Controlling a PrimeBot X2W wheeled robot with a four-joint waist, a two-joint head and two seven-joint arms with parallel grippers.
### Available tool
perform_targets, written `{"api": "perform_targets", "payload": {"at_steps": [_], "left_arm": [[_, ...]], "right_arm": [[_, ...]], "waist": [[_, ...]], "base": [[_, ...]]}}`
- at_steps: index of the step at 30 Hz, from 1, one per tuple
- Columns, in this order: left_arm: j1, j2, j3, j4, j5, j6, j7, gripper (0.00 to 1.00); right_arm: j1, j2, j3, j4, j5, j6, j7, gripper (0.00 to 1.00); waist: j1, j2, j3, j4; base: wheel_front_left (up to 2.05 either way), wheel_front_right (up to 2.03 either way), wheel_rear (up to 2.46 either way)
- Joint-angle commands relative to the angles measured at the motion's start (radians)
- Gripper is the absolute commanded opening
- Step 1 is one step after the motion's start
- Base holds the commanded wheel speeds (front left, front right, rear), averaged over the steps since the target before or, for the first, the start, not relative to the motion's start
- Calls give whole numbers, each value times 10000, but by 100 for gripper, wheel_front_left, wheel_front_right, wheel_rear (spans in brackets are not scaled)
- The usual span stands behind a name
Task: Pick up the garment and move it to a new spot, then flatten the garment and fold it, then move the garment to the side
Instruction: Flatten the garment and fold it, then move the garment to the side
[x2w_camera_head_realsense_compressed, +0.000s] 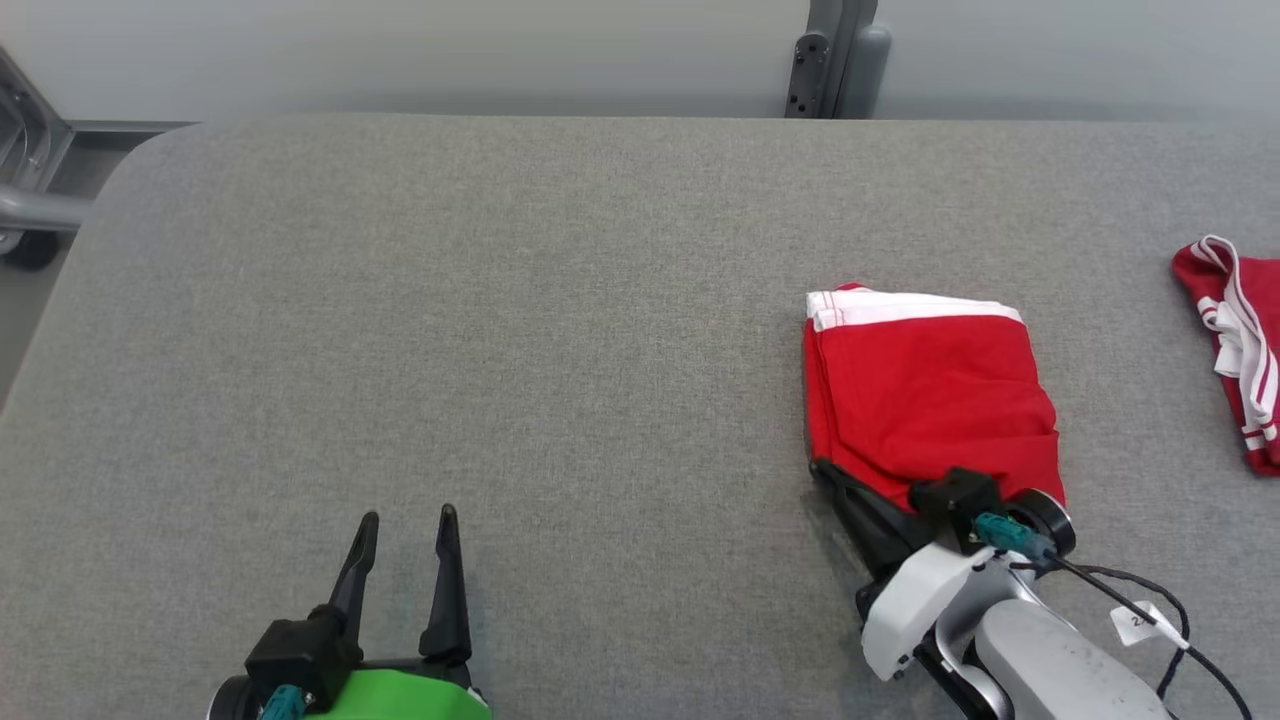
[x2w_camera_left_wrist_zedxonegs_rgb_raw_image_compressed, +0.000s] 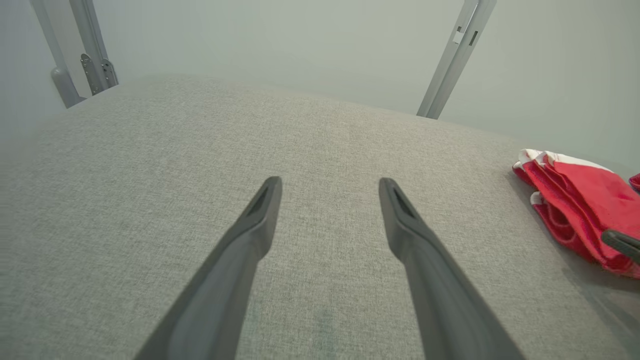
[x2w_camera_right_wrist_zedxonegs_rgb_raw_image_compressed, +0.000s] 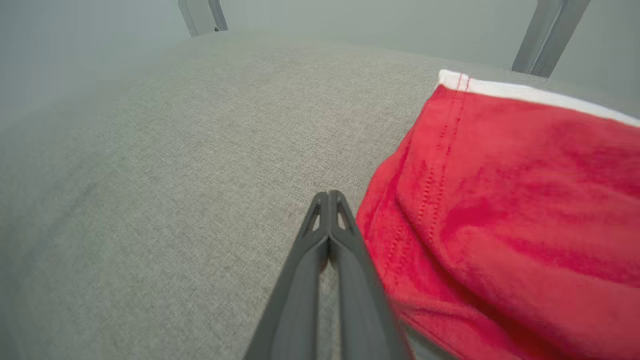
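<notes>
The garment (x2w_camera_head_realsense_compressed: 930, 390) is red with a white band, folded into a compact rectangle on the right part of the grey table (x2w_camera_head_realsense_compressed: 500, 300). My right gripper (x2w_camera_head_realsense_compressed: 818, 468) is shut, with its fingers low on the table against the garment's near left corner. In the right wrist view the pressed-together fingertips (x2w_camera_right_wrist_zedxonegs_rgb_raw_image_compressed: 328, 195) hold nothing, and the garment (x2w_camera_right_wrist_zedxonegs_rgb_raw_image_compressed: 500, 200) lies just to their right. My left gripper (x2w_camera_head_realsense_compressed: 408, 515) stands open and empty near the front edge, well to the left. The left wrist view shows its spread fingers (x2w_camera_left_wrist_zedxonegs_rgb_raw_image_compressed: 330, 182) over bare fabric and the garment (x2w_camera_left_wrist_zedxonegs_rgb_raw_image_compressed: 575, 200) at far right.
Another red cloth with white stripes (x2w_camera_head_realsense_compressed: 1235, 350) lies bunched at the table's right edge. A grey metal post (x2w_camera_head_realsense_compressed: 835, 60) rises behind the far edge, and a metal frame (x2w_camera_head_realsense_compressed: 30, 190) stands off the far left corner. The table's left corner is rounded.
</notes>
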Motion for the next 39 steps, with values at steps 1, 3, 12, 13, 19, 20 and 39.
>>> {"api": "perform_targets", "payload": {"at_steps": [1, 3, 12, 13, 19, 20, 39], "left_arm": [[173, 8, 123, -6, -40, 22, 3, 100], [376, 8, 277, -27, -26, 17, 3, 100], [1010, 9, 1007, -171, 243, -153, 3, 100], [1042, 9, 1072, -181, 248, -176, 3, 100], [1160, 9, 1375, -147, 194, -322, 3, 100], [1174, 9, 1416, -141, 186, -329, 3, 100], [1006, 11, 1402, -181, 304, -457, 3, 100]], "right_arm": [[293, -82, -317, -317, -111, -12, -30, 0], [712, -153, -875, -866, -259, -12, -29, 0], [3063, -246, -4443, -3176, -1384, -12, -29, 100], [3316, -174, -4847, -3328, -1491, -12, -29, 100], [4477, 238, -6760, -3522, -1984, -12, -29, 100], [4646, 288, -6905, -3451, -2040, -12, -29, 100], [3227, 242, -6337, -2450, 452, -9, 598, 100]], "waist": [[0, -1, -399, -192], [0, -1, -697, -328], [0, -1, -1612, -918], [0, -1, -1662, -954], [0, -1, -1870, -1118], [0, -1, -1889, -1124], [0, -1, -1491, -934]], "base": [[0, 0, 0], [0, 0, 0], [0, 0, 0], [0, 0, 0], [0, 0, 0], [0, 0, 0], [0, 0, 0]]}}
